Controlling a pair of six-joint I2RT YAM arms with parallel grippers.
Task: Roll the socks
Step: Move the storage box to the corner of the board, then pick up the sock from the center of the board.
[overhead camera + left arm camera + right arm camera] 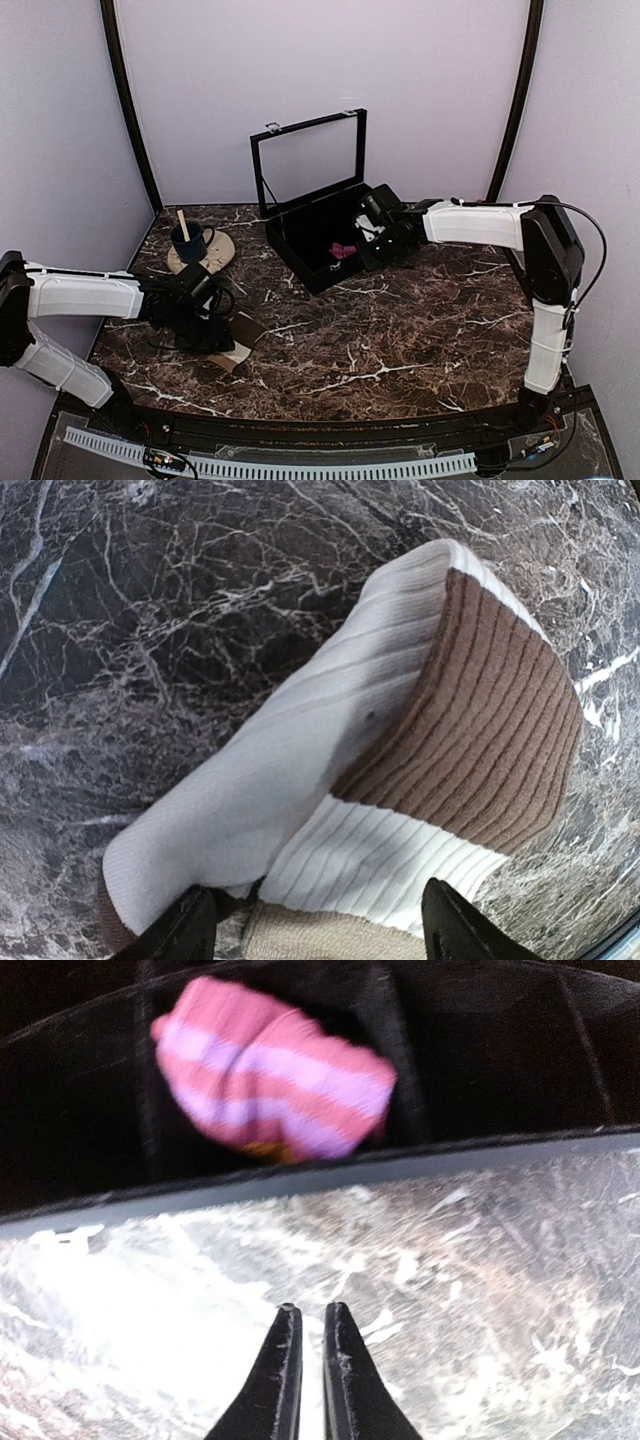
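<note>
A cream sock (300, 750) with a brown ribbed cuff lies folded on the marble table, also seen from above as the cream sock (240, 347) at the front left. My left gripper (318, 887) is open wide, its fingers (185, 930) straddling the sock's near end. The left gripper (222, 338) sits right at the sock. A pink striped sock (275, 1070) lies bundled inside the black case (400, 1165); from above the pink sock (343, 251) shows near the case's front wall. My right gripper (312, 1307) hovers over the table just outside the case, nearly shut with a thin slit, holding nothing.
The black case (318, 278) stands at the back centre with its glass lid (310, 160) upright. A beige saucer (215, 255) with a dark blue cup (188, 240) sits at the back left. Purple walls close in on three sides.
</note>
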